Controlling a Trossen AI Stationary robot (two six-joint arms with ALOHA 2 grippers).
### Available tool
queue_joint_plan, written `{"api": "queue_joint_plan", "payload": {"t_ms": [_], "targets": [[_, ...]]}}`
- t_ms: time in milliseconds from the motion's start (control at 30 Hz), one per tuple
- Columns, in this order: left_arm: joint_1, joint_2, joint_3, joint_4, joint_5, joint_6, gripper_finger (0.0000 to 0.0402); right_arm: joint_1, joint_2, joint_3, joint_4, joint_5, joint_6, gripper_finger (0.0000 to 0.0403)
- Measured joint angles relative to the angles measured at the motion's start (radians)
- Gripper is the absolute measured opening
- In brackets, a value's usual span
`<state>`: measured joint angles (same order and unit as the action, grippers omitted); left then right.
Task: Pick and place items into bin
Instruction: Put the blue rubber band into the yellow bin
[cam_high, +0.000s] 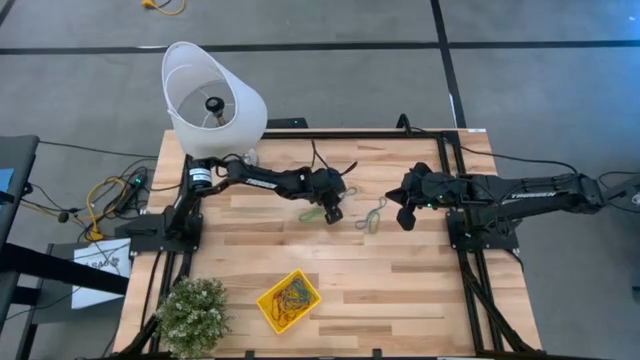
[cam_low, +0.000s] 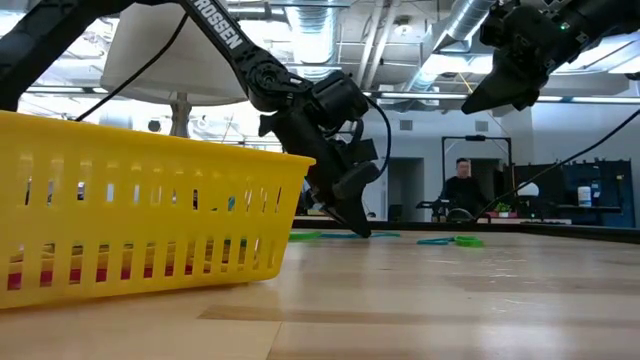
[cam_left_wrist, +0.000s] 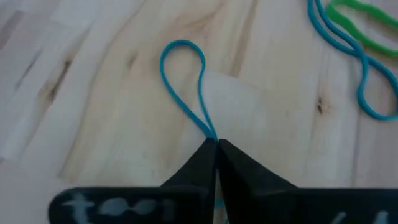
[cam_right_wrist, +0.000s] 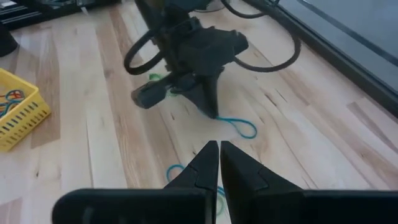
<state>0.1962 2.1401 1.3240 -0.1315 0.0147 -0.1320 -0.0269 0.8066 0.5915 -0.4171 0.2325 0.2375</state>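
The left gripper (cam_left_wrist: 216, 144) has its fingers pinched on the middle of a blue rubber band (cam_left_wrist: 185, 81) lying flat on the table (cam_high: 400, 290), light, floppy and best taken by its strand, while the right gripper (cam_right_wrist: 219, 147), closed and empty, hovers nearby and the bin (cam_high: 289, 301) sits well apart.
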Motion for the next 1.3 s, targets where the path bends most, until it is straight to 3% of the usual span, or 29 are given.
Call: {"api": "queue_joint_plan", "payload": {"t_ms": [233, 533, 667, 767, 967, 1200, 1300], "targets": [[-0.093, -0.163, -0.013, -0.172, 0.061, 0.001, 0.0000, 0.000, 0.000, 0.000, 0.000, 0.000, 0.000, 0.0012], [-0.316, -0.521, -0.006, -0.414, 0.035, -0.012, 0.0000, 0.000, 0.000, 0.000, 0.000, 0.000, 0.000, 0.0012], [-0.435, -0.600, -0.006, -0.538, -0.027, -0.108, 0.0000, 0.000, 0.000, 0.000, 0.001, 0.000, 0.000, 0.0012], [-0.524, -0.608, -0.006, -0.566, -0.081, -0.168, 0.0000, 0.000, 0.000, 0.000, 0.001, 0.000, 0.000, 0.0012], [-0.626, -0.538, -0.006, -0.567, -0.066, -0.221, 0.0000, 0.000, 0.000, 0.000, 0.010, 0.000, 0.000, 0.0012], [-0.645, -0.439, -0.006, -0.570, -0.056, -0.362, 0.0000, 0.000, 0.000, 0.000, 0.014, 0.000, 0.001, 0.0012], [-0.644, -0.393, -0.005, -0.582, 0.005, -0.357, 0.0000, 0.000, 0.000, 0.000, 0.014, 0.000, 0.023, 0.0012]]}}
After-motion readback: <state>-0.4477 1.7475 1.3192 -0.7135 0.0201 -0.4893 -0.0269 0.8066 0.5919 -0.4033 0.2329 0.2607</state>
